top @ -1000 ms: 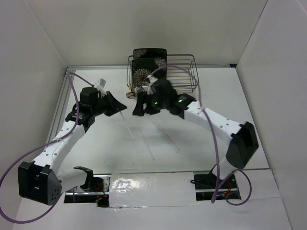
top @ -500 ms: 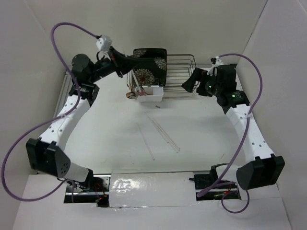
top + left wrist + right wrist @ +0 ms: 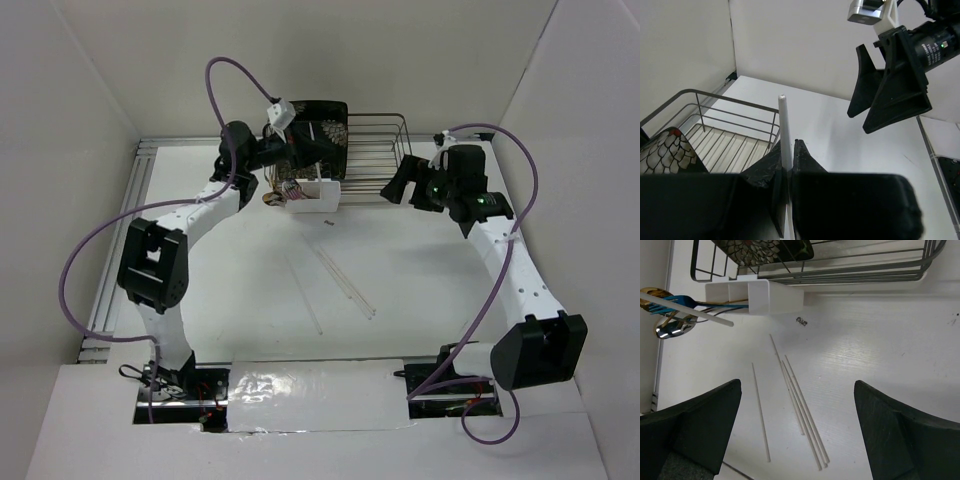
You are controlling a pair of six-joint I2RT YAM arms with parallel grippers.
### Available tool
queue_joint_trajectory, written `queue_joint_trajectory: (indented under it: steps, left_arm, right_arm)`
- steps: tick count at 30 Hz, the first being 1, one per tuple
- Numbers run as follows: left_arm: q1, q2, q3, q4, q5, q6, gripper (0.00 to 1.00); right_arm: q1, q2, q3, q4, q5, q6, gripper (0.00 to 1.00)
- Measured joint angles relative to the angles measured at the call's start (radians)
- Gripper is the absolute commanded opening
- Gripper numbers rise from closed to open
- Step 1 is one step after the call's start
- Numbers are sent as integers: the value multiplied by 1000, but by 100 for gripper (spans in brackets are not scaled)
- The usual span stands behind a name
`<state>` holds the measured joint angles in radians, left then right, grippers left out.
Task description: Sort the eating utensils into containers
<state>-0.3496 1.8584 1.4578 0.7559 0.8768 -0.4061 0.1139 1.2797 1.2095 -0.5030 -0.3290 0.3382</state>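
Several pale slender chopsticks (image 3: 799, 405) lie loose on the white table (image 3: 890, 350), and we count three close together and slanting the same way, with one more (image 3: 760, 412) a little apart to their left. We see the small white rectangular plastic tub (image 3: 775, 295) just beside the front of the dark wire rack (image 3: 865, 272), at the far side of the table. In the rack leans a black plate with a pale floral pattern (image 3: 765, 247).

From the tub's left end stick out a gold-toned spoon (image 3: 650, 294), a blue-tinted fork (image 3: 675, 300) and a silver spoon (image 3: 670, 329). A pale stick (image 3: 690, 310) held in our left gripper shows slantwise in front of them.

Our left gripper (image 3: 787, 145) is up above the rack and the tub. Its fingers are pressed together on one pale chopstick (image 3: 784, 120), which stands upright between them with its tip poking out past the fingertips.

Our right gripper (image 3: 796, 382) hangs over the table, near the right front of the rack. Its two dark fingers are spread wide with nothing between them, and the loose chopsticks show on the table below the gap.

A small dark speck (image 3: 801, 320) sits on the table just in front of the tub.
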Motion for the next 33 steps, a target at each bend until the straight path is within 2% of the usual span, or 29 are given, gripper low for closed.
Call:
queue_joint_trajectory:
  steps: [6,22,23,24,26,27,31,33]
  left_arm:
    - [-21,83,75,30,-10,19,0]
    - [-26,158,74,43,-16,154,0]
    - [-27,158,74,42,-17,166,2]
    - [-29,158,74,41,-18,171,12]
    - [-32,158,69,42,-24,176,23]
    - [-33,158,62,42,-28,180,36]
    - [-34,158,52,19,-41,200,51]
    - [-34,158,52,12,-46,207,54]
  right_arm:
    - [-14,1,-3,2,-3,-4,100]
    - [-23,1,-8,11,-50,-14,100]
    - [-23,1,-9,11,-51,-15,100]
    - [-23,1,-10,13,-52,-15,100]
    - [-23,0,-17,19,-53,-15,100]
    - [-23,0,-21,21,-53,-15,100]
    - [-20,0,-38,24,-53,-15,100]
    - [-17,0,-40,24,-53,-18,100]
